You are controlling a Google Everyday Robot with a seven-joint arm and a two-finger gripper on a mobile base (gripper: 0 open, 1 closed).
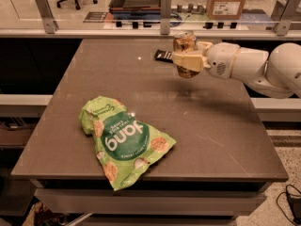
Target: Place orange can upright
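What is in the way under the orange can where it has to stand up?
Nothing visible. The pincer holds the orange can in the air above a bare patch of the table. The dark wrapper lies off to one side, and the green bag sits near the front edge.

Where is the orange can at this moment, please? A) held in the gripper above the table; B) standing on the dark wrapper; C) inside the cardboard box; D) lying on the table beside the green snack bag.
A: the gripper is clamped around the orange can, holding it roughly upright above the table, well away from the green snack bag.
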